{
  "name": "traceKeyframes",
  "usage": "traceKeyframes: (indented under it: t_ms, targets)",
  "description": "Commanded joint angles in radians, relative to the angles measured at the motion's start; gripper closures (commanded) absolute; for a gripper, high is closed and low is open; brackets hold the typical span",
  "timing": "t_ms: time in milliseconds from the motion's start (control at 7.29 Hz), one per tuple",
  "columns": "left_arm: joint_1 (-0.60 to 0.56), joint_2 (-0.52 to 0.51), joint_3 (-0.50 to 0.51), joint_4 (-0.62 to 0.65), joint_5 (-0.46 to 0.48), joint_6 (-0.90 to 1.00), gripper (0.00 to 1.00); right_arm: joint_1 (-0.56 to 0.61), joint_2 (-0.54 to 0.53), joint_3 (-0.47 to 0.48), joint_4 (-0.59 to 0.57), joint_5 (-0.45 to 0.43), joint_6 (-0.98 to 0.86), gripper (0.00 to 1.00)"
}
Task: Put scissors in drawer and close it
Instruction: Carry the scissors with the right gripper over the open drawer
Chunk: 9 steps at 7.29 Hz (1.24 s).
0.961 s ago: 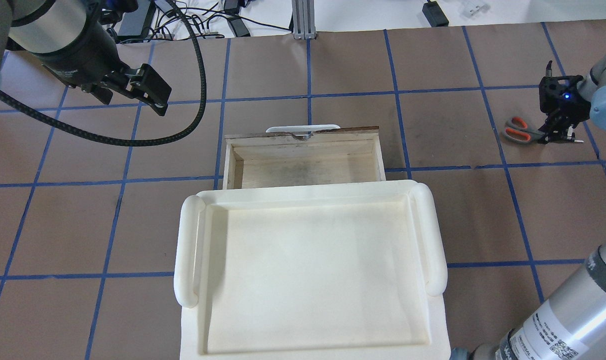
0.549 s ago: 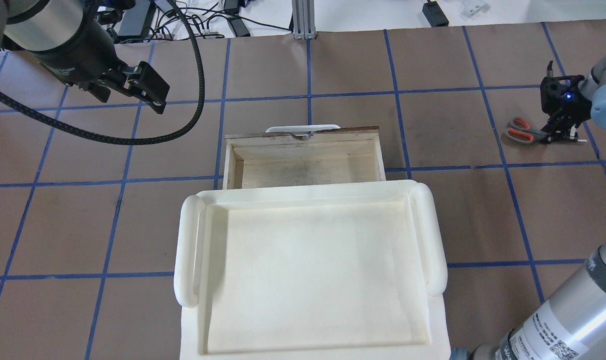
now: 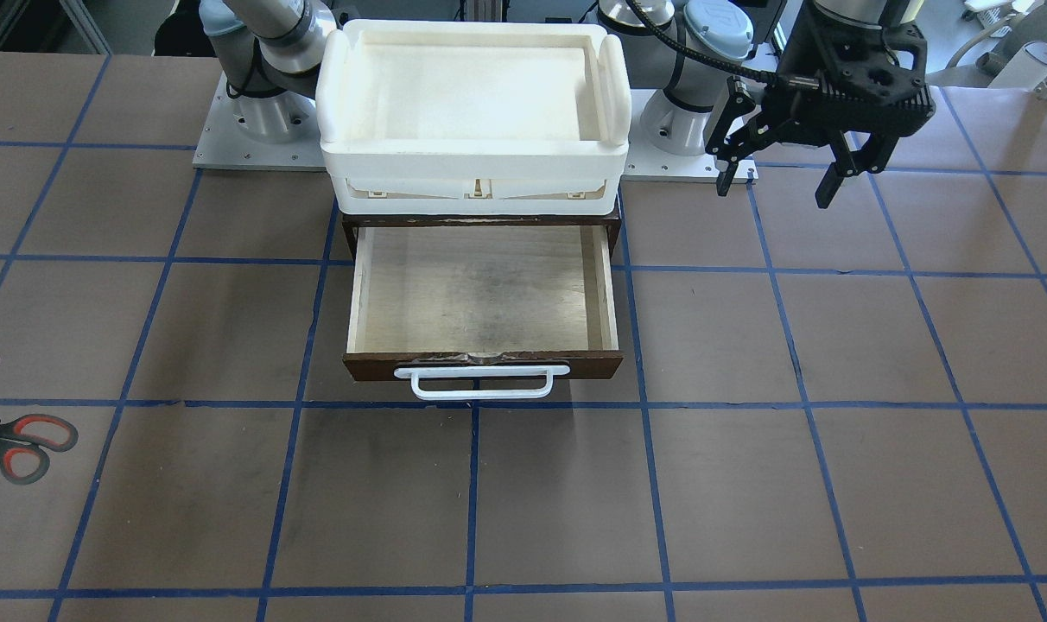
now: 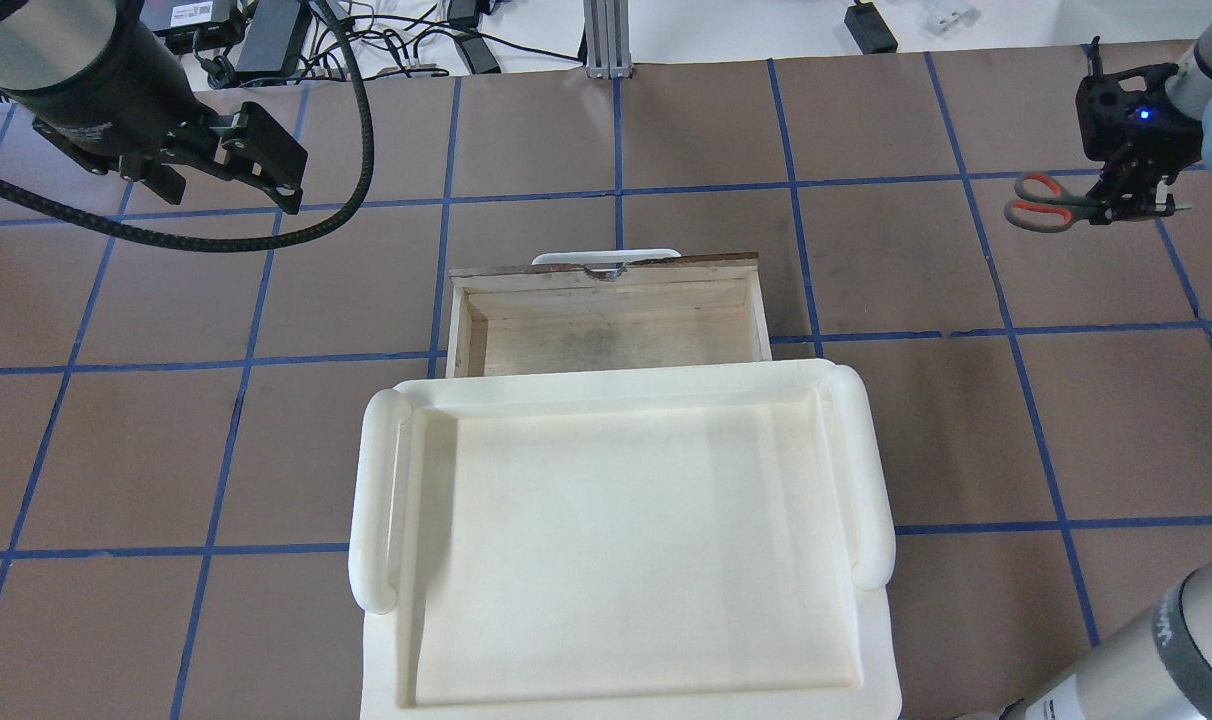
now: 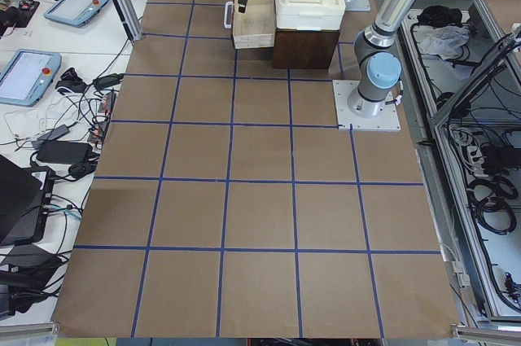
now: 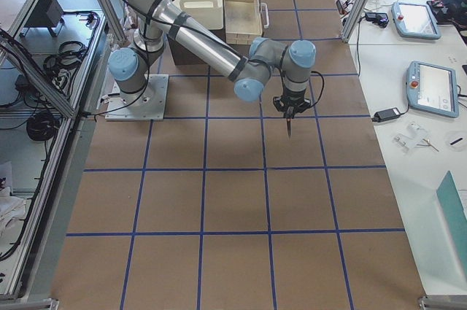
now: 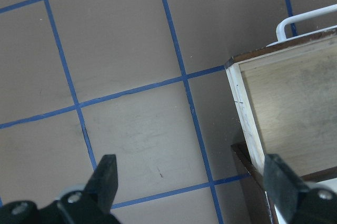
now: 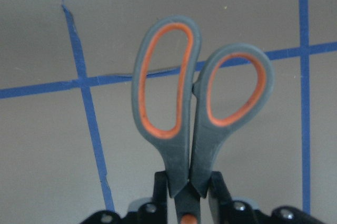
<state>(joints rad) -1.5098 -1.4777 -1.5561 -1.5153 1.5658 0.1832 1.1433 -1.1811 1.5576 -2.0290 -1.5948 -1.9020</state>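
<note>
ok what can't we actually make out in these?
- scissors blades: in the right wrist view, hidden behind the right gripper; in the front-facing view, cut off by the left edge.
- drawer rear part: in the overhead view, covered by the white tray.
- Exterior right: scissors too small to tell blades from handles.

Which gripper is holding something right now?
The right gripper, shut on the scissors just below their handles. The left gripper is wide open and empty.

Silver arms (image 6: 201, 39), blue joint caps (image 3: 718, 26), black braided cable (image 4: 216, 243)
</note>
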Motion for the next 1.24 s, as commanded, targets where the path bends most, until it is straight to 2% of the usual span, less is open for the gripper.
traceKeyframes:
  t_ms: [0,275,824,1098]
  targets:
    - [0.003,0.005,0.002,0.000,0.005,-0.024,0.00,0.144,-0.119,-0.001,0.079,-0.004,0.009,1.00]
    - [0.002,-0.004,0.001,0.004,0.003,-0.014,0.00,0.292,-0.141,0.001,0.099,-0.021,0.018,1.00]
    - [0.014,0.003,-0.015,-0.002,0.007,-0.027,0.00,0.534,-0.141,0.002,0.136,0.018,0.291,1.00]
    - [0.014,-0.032,-0.012,-0.040,0.008,-0.030,0.00,0.672,-0.138,0.005,0.136,0.024,0.426,1.00]
